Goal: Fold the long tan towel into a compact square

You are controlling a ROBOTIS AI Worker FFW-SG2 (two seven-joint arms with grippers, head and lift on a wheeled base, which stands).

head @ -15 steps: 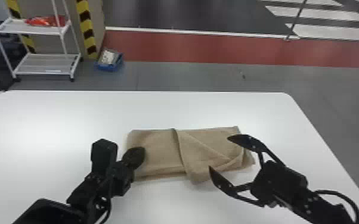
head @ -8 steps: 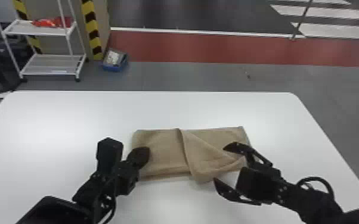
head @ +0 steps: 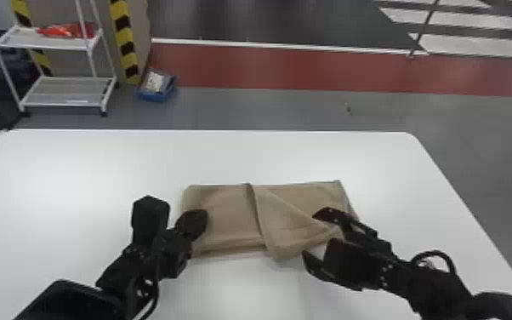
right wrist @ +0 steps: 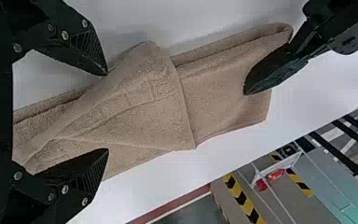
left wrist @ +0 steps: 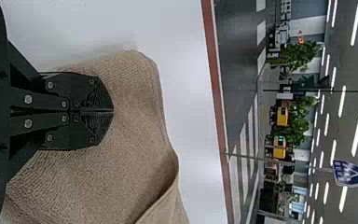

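The tan towel point(head: 229, 212) lies folded into a flat strip on the table, with a loose flap slanting over its middle and right part. My left gripper point(head: 195, 223) rests at the towel's left end; in the left wrist view that gripper point(left wrist: 113, 111) is shut with its tips together on top of the cloth. Over the towel's right part is my right gripper point(head: 310, 234), standing open. In the right wrist view the right gripper point(right wrist: 107, 112) has its fingers wide apart on either side of the towel point(right wrist: 144, 107), the flap between and beyond them.
The white table point(head: 98, 161) extends around the towel. Past its far edge stand a white shelf cart point(head: 66, 89) and a blue box point(head: 157, 87) on the floor.
My right gripper has come down and inward over the towel's right part, still open. The left gripper stays at the towel's left end. The head view has shifted slightly.
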